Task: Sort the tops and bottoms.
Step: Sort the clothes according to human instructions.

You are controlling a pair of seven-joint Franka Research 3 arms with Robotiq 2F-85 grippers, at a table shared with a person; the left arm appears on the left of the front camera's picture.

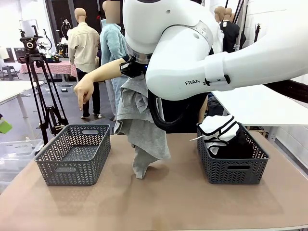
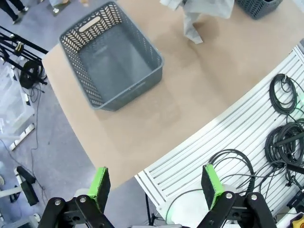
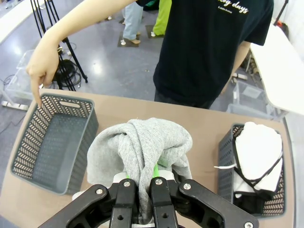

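In the front view the right arm fills the upper right of the frame and hides most of the person behind it; we can make out only part of the black-clothed torso, a bit of one arm, and a bare forearm and the person's hand (image 1: 83,91) at left of centre, index finger pointing down above the left basket (image 1: 73,154). The right gripper (image 1: 131,67) is largely buried between the arm's wrist and the cloth, so from this view we cannot read its jaws. The right wrist view settles it: the right gripper (image 3: 141,183), at the bottom centre, has its fingers pressed together with the grey garment (image 3: 140,149) bunched between them. The garment's lower folds are cut off there by the gripper body.

In the front view the grey garment (image 1: 139,130) hangs in the middle of the frame, its lowest tip near or on the tabletop between the two baskets; we cannot tell whether it touches. We also cannot tell whether it is a top or a bottom.

The right basket (image 1: 232,166), at lower right, holds black-and-white clothing (image 1: 219,132) piled above its rim.

In the left wrist view the left gripper (image 2: 156,187) sits at the bottom edge, jaws spread wide with nothing between them, beyond the table's (image 2: 190,85) near edge.
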